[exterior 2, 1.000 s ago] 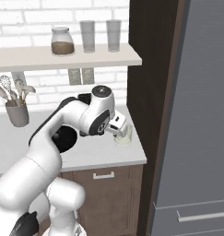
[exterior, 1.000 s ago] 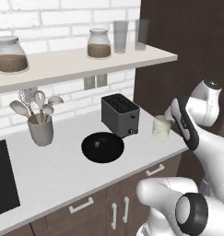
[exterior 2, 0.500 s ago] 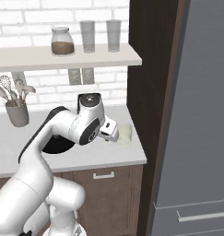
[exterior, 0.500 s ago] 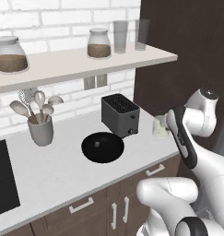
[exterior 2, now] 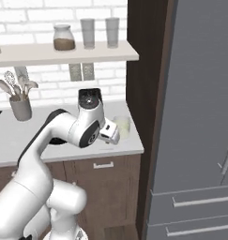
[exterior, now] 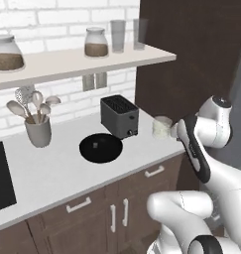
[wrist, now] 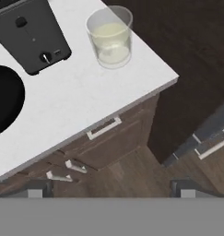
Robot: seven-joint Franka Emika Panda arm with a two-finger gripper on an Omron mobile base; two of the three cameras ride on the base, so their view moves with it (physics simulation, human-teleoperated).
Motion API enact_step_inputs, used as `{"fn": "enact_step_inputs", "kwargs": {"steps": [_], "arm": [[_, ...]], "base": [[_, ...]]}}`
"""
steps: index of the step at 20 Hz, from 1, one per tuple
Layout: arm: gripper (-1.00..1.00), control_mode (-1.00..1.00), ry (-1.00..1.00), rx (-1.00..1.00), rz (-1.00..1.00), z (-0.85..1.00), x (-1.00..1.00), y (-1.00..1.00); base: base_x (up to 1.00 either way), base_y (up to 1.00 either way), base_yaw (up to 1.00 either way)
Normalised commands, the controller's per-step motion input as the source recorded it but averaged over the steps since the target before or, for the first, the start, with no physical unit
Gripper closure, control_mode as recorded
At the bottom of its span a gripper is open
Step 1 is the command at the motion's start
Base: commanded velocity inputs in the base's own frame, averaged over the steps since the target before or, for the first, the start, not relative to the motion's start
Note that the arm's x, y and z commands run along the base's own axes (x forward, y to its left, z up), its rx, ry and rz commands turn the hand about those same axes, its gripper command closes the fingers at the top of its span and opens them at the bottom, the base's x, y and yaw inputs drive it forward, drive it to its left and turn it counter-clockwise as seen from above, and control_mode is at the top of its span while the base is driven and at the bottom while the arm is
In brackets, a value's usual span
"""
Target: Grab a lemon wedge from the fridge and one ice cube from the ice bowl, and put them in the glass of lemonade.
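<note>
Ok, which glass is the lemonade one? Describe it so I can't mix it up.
Start at the dark toaster on the white counter. The glass of lemonade stands just right of it, near the counter's end by the tall dark cabinet. It is short, clear and holds pale yellowish liquid, unlike the two taller grey glasses up on the shelf.

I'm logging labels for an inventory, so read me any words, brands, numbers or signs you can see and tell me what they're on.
There is no readable text in these pictures.
The toaster carries only a plain knob and lever, no markings.
The jars on the shelf and the fridge bear no labels.
</note>
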Motion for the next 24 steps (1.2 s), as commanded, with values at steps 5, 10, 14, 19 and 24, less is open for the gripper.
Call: {"fn": "enact_step_inputs", "kwargs": {"steps": [5,10,14,19,24], "arm": [[-1.0,1.0,0.0,0.0,0.0,0.0,0.0,0.0],[-1.0,1.0,0.0,0.0,0.0,0.0,0.0,0.0],[-1.0,1.0,0.0,0.0,0.0,0.0,0.0,0.0],[-1.0,1.0,0.0,0.0,0.0,0.0,0.0,0.0],[-1.0,1.0,0.0,0.0,0.0,0.0,0.0,0.0]], "base": [[-0.65,-0.53,-0.13],[0.0,-1.0,0.0],[0.41,-1.0,0.29],[0.28,-1.0,0.28],[0.03,-0.99,0.3]]}}
